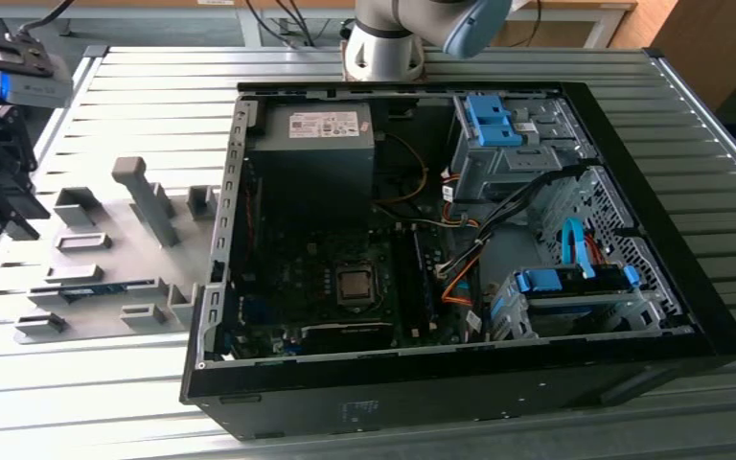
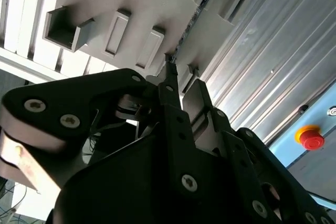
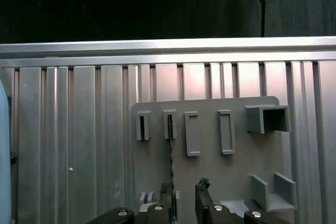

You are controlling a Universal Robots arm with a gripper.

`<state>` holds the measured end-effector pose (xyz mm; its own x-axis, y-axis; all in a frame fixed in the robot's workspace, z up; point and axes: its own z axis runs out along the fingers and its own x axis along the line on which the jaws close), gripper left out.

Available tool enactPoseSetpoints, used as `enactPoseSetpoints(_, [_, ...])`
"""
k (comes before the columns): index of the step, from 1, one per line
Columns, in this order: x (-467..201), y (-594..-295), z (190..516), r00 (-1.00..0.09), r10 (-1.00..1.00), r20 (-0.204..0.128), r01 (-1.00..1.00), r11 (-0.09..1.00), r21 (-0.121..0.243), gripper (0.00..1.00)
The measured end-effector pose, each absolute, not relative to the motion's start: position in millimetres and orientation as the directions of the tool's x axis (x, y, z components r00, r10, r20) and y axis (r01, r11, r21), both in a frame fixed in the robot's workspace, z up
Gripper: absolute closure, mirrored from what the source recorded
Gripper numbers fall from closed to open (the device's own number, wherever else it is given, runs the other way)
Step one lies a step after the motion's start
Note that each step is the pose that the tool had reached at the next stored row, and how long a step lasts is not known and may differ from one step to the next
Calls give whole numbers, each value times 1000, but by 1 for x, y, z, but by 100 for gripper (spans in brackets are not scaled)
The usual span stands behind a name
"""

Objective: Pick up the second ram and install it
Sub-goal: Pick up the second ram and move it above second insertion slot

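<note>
One gripper (image 3: 184, 192) hangs over the holder plate (image 3: 231, 177) with its two fingers (image 3: 202, 198) spread, the single memory stick (image 3: 170, 166) standing on edge in a slot, seemingly just beside one finger, at about nine o'clock from the open computer case (image 1: 471, 393) in the exterior view, whose white label (image 1: 323, 125) is too small to read.
</note>
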<state>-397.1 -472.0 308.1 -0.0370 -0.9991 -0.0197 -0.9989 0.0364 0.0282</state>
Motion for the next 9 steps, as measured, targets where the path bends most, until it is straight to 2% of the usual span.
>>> enactPoseSetpoints(9, [-398,-473,292,-35,-999,-20,-999,35,28,68])
